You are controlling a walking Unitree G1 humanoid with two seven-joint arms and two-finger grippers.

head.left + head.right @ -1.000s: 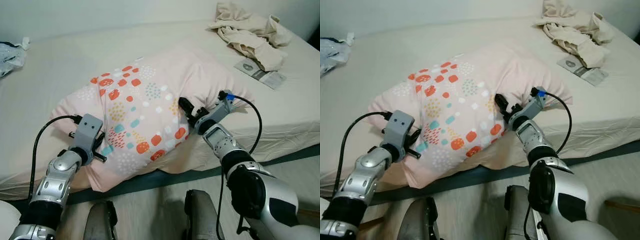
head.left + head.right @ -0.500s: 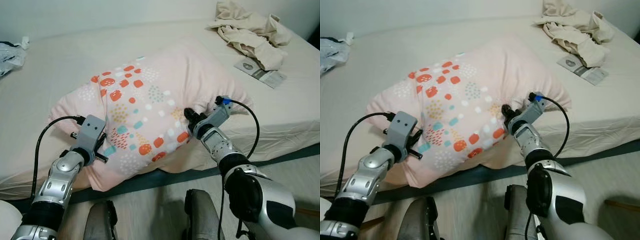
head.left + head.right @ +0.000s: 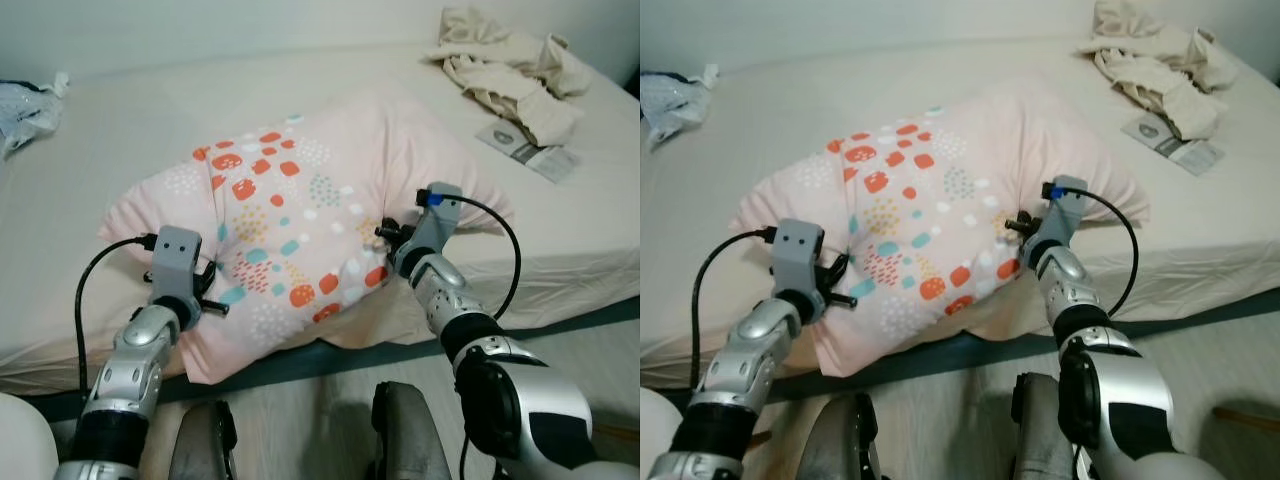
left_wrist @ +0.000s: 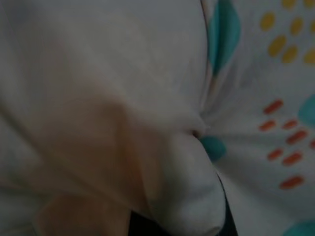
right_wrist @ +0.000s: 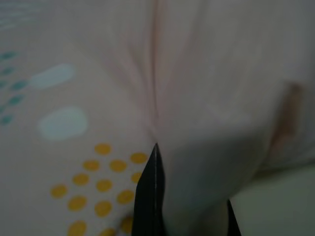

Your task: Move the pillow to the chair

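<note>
A pink pillow (image 3: 300, 225) printed with orange, teal and yellow spots lies across the near edge of a bed (image 3: 120, 130) covered in a cream sheet, as a humanoid robot presses in on it from both ends. The left pincer (image 3: 205, 278) is buried in the pillow's left end, and the left wrist view shows a fold of the pale fabric bunched between its black fingers (image 4: 224, 216), so it is clenched on the pillow. The right pincer (image 3: 385, 232) pushes into the pillow's right flank; in the right wrist view a ridge of pillowcase sits between its two dark fingers (image 5: 149, 196), which grip the cloth there. A black cable (image 3: 500, 250) loops from the right wrist over the pillow's corner. Farther back on the bed, to the robot's right, a heap of crumpled beige clothing (image 3: 510, 70) lies beside a leaflet (image 3: 525, 148). A crinkled plastic bag (image 3: 28, 100) rests at the far left edge of the mattress. Pale floor (image 3: 320, 420) shows below the bed.
</note>
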